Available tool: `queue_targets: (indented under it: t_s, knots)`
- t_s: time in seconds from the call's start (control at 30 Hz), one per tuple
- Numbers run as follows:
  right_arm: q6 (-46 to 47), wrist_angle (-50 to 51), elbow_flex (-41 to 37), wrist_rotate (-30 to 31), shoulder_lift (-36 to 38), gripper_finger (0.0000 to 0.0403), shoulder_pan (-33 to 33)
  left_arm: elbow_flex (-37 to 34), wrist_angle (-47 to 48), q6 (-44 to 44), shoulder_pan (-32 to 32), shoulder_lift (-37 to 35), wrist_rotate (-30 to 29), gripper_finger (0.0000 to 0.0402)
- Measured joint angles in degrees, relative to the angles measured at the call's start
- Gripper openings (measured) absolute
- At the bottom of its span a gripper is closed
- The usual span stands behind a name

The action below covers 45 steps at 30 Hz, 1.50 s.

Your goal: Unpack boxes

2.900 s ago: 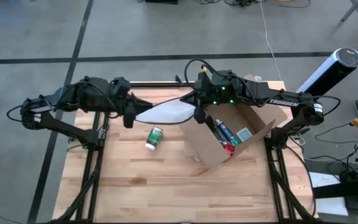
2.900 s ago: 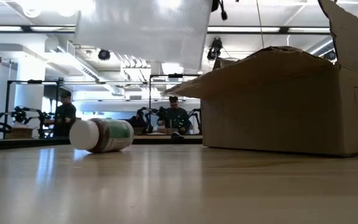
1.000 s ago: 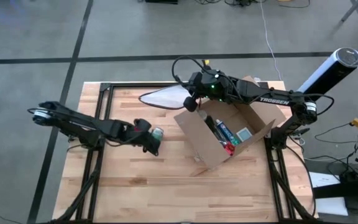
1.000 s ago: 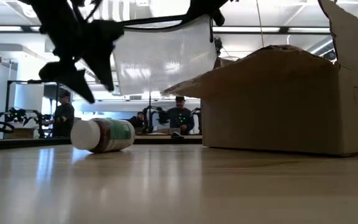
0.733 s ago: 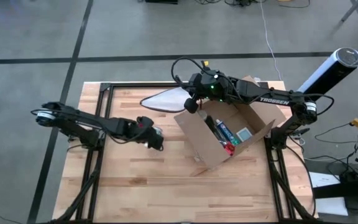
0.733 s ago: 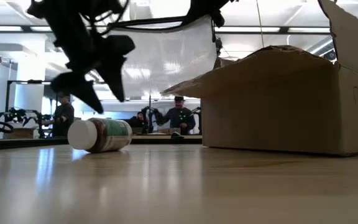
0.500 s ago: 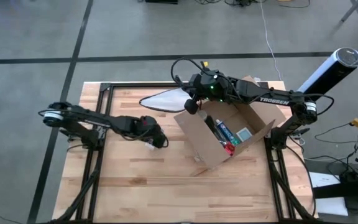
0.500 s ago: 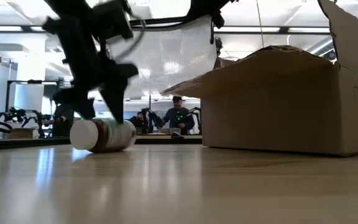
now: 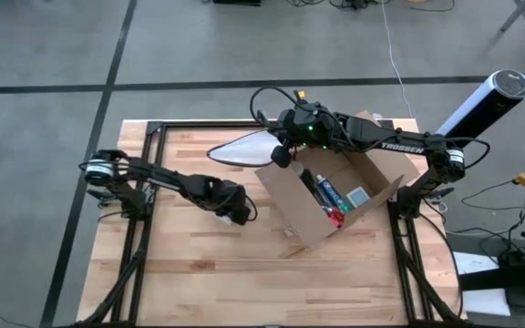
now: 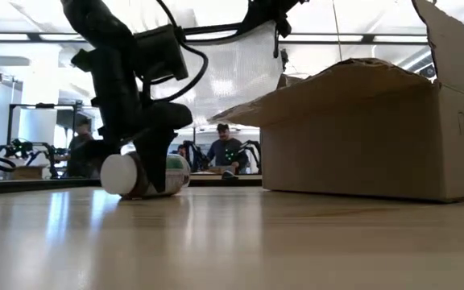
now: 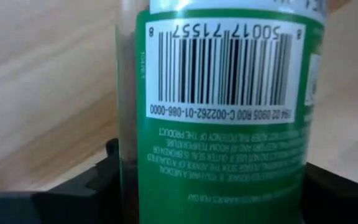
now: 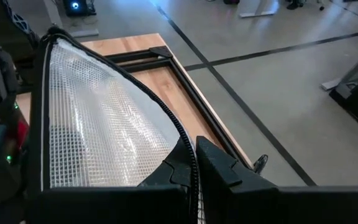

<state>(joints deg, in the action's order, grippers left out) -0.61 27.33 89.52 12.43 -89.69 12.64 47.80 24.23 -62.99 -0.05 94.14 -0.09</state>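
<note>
The brown cardboard box [image 9: 335, 196] stands open on the table's right half, with several small items inside; it also shows in the low view [image 10: 361, 137]. A pill bottle [image 10: 127, 175] with a white cap and green label [image 11: 222, 93] lies on its side left of the box. My left gripper [image 9: 237, 211] is down over it, closing on it. My right gripper [image 9: 279, 155] is above the box's far left flap, shut on a translucent grey-white zip pouch [image 9: 240, 146], which is in the air. My left gripper has the bottle's labelled body [image 11: 135, 186] between its two fingers, behind the cap. The fingers slant down from the table's left and lie across the bottle. The bottle lies on its side on the table. My right gripper pinches the pouch's black-trimmed edge [image 12: 188, 146] between its two fingers, at the end nearest the box. The pouch stretches away from the fingers toward the table's left, clear of the table, and sags in the low view [image 10: 216, 72].
A raised box flap [image 10: 449, 40] stands at the box's right. Bare wooden table [image 9: 208, 264] lies near and left of the box. People sit at desks in the room beyond [image 10: 228, 153]. A white and black cylinder [image 9: 481, 100] stands off the table's far right.
My left gripper has gone down onto the pill bottle and has come around it. The bottle has slid a little toward the box and stays on its side. The pouch stays held up.
</note>
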Motion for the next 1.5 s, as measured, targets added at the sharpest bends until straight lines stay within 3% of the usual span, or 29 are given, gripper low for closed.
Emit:
queue_targets:
  t_s: [0.23,0.4,0.67,1.0,1.27,1.5]
  knots:
    - [0.47,0.00,0.00,-0.35,0.02,0.0000,0.02,-0.06,-0.59,1.74,-0.04,-6.75,-0.32,0.0262]
    - [0.54,0.06,0.00,-0.39,0.06,0.0000,0.02,1.06,-1.15,3.77,-1.87,-17.28,-1.95,0.0262]
    - [0.64,0.72,0.00,-1.34,0.05,0.0000,-0.01,8.17,0.61,10.88,-9.47,-29.49,-15.01,0.0262]
    - [1.63,0.72,0.00,-4.03,-0.02,0.0000,-3.14,22.32,5.12,29.49,-9.14,-23.12,-29.75,0.0262]
    - [4.19,0.70,0.00,-4.40,-0.04,0.0000,-4.53,34.69,14.83,45.23,-5.47,-14.96,-28.39,0.0262]
    - [7.97,-0.17,0.00,-8.93,0.21,0.0000,-4.52,37.23,17.97,47.87,-5.16,-10.88,-25.46,0.0262]
